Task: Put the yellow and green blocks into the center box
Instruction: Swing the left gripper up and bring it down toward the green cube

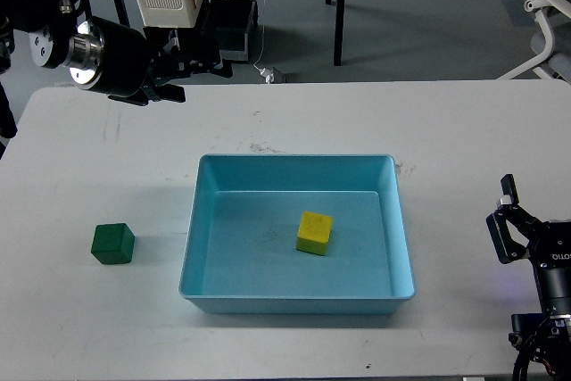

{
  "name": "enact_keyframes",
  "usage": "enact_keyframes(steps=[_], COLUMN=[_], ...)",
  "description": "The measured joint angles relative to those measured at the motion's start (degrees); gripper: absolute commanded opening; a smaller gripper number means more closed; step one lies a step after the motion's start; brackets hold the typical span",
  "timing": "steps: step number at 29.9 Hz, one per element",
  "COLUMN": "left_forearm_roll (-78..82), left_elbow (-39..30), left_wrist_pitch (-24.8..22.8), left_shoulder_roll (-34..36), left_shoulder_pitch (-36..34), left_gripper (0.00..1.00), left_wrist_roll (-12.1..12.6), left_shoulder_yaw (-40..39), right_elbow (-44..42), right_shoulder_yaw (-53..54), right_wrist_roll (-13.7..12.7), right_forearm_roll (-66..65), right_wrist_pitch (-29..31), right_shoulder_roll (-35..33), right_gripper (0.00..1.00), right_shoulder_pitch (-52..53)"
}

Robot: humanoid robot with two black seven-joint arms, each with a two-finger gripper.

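Our left gripper (169, 73), state unclear, hangs far behind the small matte dark-green cube (112, 244); light, rigid—pinch opposite flat faces.

The left arm comes in from the upper left corner, raised, its thick black segments and a silver round joint showing near the edge. It reaches rightward, and the left gripper (198, 60) at its far end is dark and seen against clutter, so its fingers cannot be told apart and whether it is open or closed cannot be read. The right arm enters at the lower right corner and stands low, pointing upward. The right gripper (505, 216) shows two black fingers with a gap between them, spread apart, holding nothing.
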Motion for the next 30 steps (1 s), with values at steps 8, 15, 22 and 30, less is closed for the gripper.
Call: enact_keyframes(steps=[8,15,22,30], left_forearm_roll=[10.08,17.86,19.42,19.38], left_elbow=[-1.48,-7.17,-7.51,-5.35], left_wrist_pitch=[0.0,0.0,0.0,0.0], left_shoulder_roll=[3.52,11.64,13.21,9.95], left_shoulder_pitch=[-0.74,-0.25,4.43,14.15], left_gripper=[1.0,1.0,1.0,1.0], left_wrist_roll=[-0.28,-0.49,-0.65,-0.67], left_shoulder_yaw=[8.83,11.89,11.37,5.57], right_elbow=[0.0,-0.24,-0.38,-0.38], right_shoulder_yaw=[0.01,-0.02,-0.51,0.01], right_wrist_roll=[0.0,0.0,0.0,0.0], right_forearm_roll=[0.03,-0.06,-0.13,-0.15], right_wrist_pitch=[0.0,0.0,0.0,0.0], right_shoulder_roll=[0.0,0.0,0.0,0.0], right_gripper=[1.0,1.0,1.0,1.0], right_shoulder_pitch=[-0.27,-0.3,-0.37,-0.73])
